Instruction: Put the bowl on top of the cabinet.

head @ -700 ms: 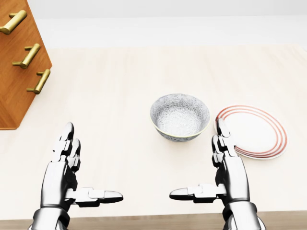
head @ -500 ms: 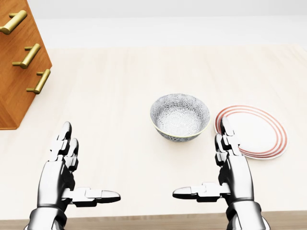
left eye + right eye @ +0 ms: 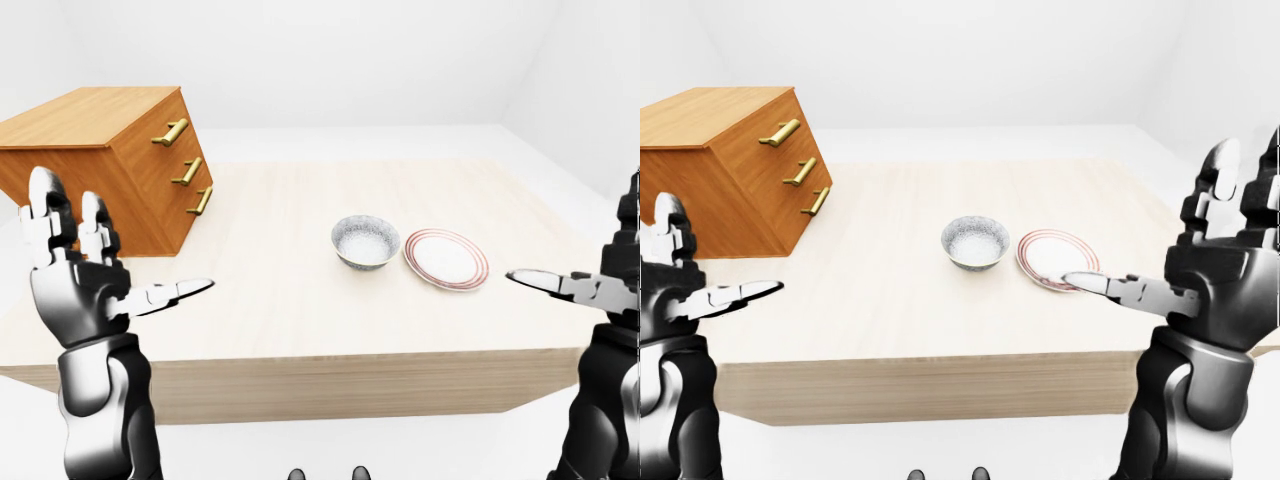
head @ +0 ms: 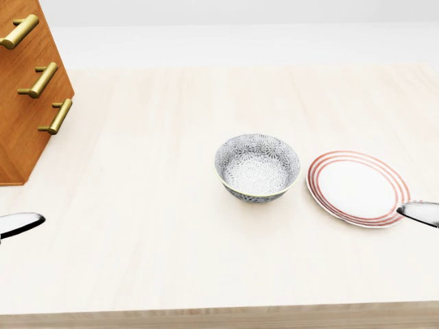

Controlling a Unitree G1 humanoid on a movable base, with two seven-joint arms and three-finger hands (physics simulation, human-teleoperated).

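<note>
A grey patterned bowl [image 4: 258, 166] stands upright on the pale wooden table [image 4: 158, 205], near its middle. The wooden cabinet [image 3: 100, 160] with three brass handles sits at the table's left side, its flat top bare. My left hand [image 3: 130, 255] is open and raised at the left, short of the table's near edge and far from the bowl. At the right my right hand [image 3: 1150, 240] is open too, its thumb pointing toward the plate. In the head view only the two thumb tips show, at the left and right edges.
A white plate [image 4: 358, 188] with red rings lies just right of the bowl, almost touching it. The table's near edge runs along the bottom of the head view. White floor and walls surround the table.
</note>
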